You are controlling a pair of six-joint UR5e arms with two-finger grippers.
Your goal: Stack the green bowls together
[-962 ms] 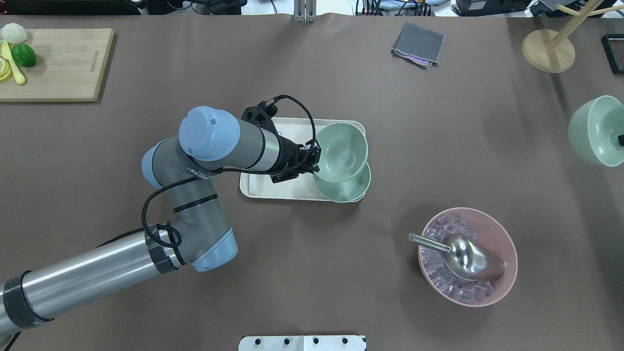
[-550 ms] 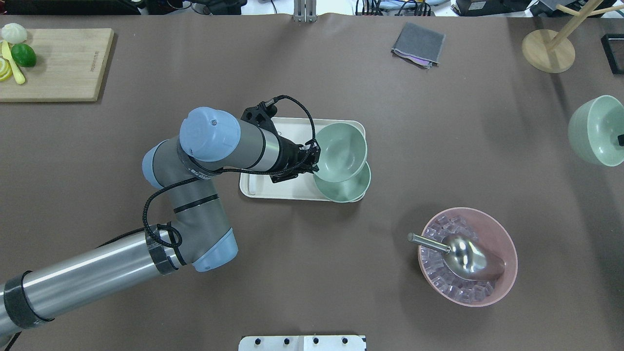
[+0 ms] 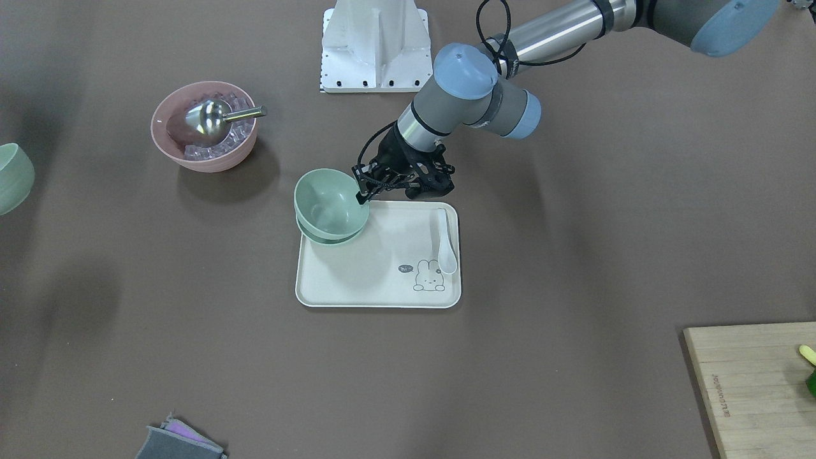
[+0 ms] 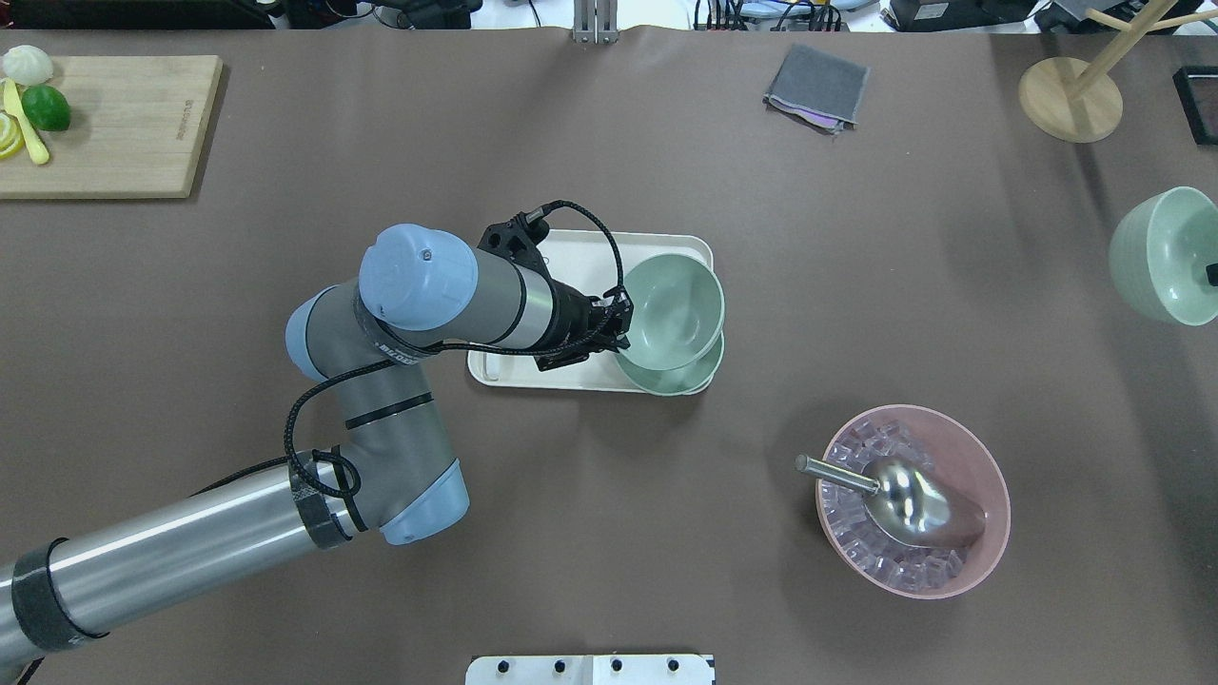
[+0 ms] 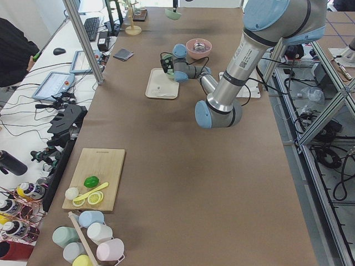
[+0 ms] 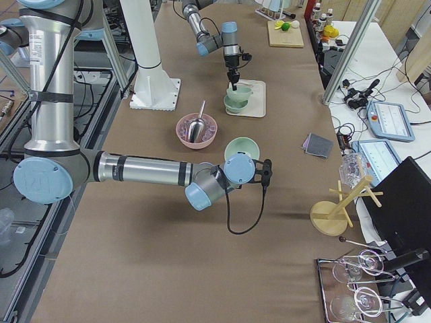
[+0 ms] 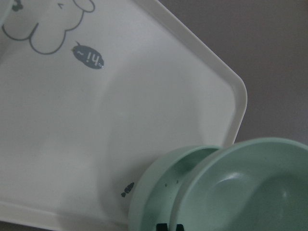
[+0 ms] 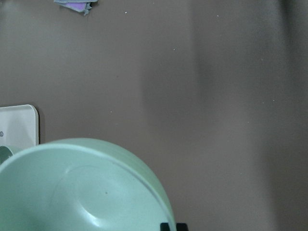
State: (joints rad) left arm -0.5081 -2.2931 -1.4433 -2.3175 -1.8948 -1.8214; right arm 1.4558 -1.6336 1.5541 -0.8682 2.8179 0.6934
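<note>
My left gripper point(image 4: 618, 319) is shut on the rim of a pale green bowl point(image 4: 671, 309) and holds it just above, and mostly over, a second green bowl point(image 4: 683, 381). That second bowl stands in the near right corner of the cream tray point(image 4: 571, 252). In the left wrist view the held bowl point(image 7: 250, 183) overlaps the lower bowl point(image 7: 159, 192), offset to one side. My right gripper point(image 4: 1212, 274) is shut on the third green bowl point(image 4: 1166, 255), held above the table at the far right; it fills the lower left of the right wrist view point(image 8: 82, 187).
A pink bowl point(image 4: 913, 499) with ice cubes and a metal scoop stands at the near right. A white spoon point(image 3: 446, 245) lies on the tray. A cutting board point(image 4: 105, 124) with fruit, a grey cloth point(image 4: 816, 86) and a wooden stand point(image 4: 1070, 95) lie along the far side.
My left gripper has moved its bowl a little toward the robot, so it covers more of the lower bowl. The right arm and its bowl have not moved.
</note>
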